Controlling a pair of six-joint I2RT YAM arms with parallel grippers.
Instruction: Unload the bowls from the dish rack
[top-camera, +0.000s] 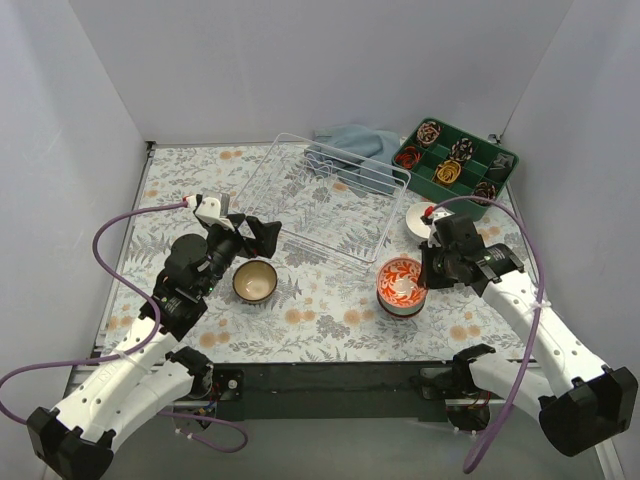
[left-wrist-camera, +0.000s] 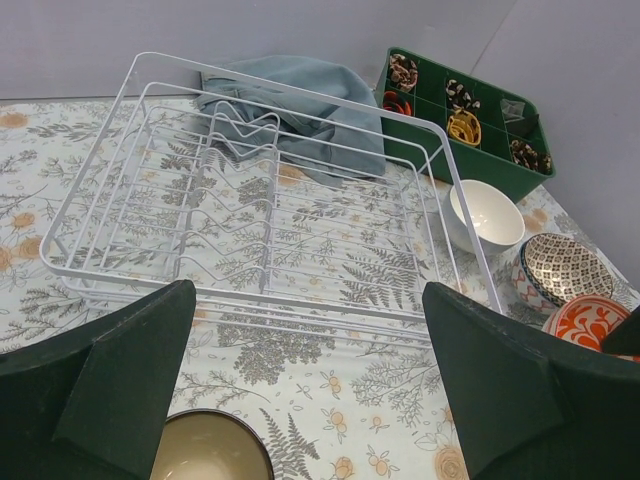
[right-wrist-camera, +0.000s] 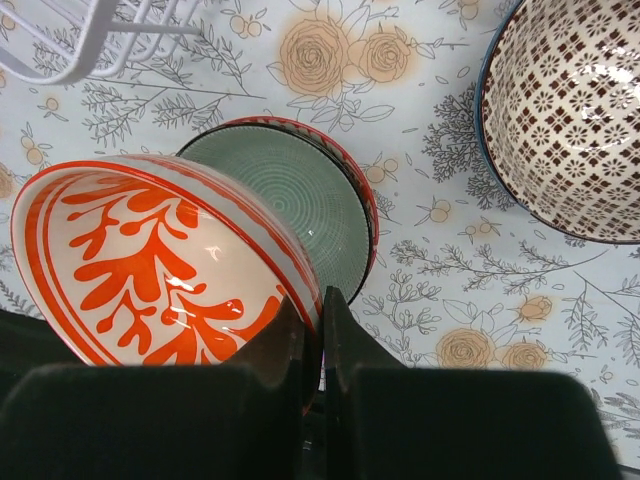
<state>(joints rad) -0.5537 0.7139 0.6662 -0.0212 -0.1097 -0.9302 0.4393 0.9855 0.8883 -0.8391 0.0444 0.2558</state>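
Stacking entry, listed left to right.

- **Left claw (top-camera: 258, 238):** spread wide and holding nothing. It hangs well above the cream bowl (top-camera: 255, 281), which sits upright on the desk (top-camera: 330, 335) at centre left of the top view, apart from the fingers. Advice: keep it high, so that no finger catches the bowl's rim.
- **Rack (top-camera: 330, 205):** upper centre. No bowl is seen in it, so the unloading looks nearly complete.
- **Orange bowl (top-camera: 400, 282):** lower centre right, just off the rack's near right corner. It is tilted, and the right claw (right-wrist-camera: 312, 318) has its jaws pressed together on the rim.
- **Green bowl (right-wrist-camera: 290, 195):** directly beneath, upright on the desk and partly covered by the orange one. Advice: level the orange bowl, centre it over the green one, and lower it until it seats. Only then release, since a tilted drop could chip a rim or slide off.
- **Patterned bowl (right-wrist-camera: 570, 110):** near, upper right of the wrist view. Keep the withdrawal clear of it.
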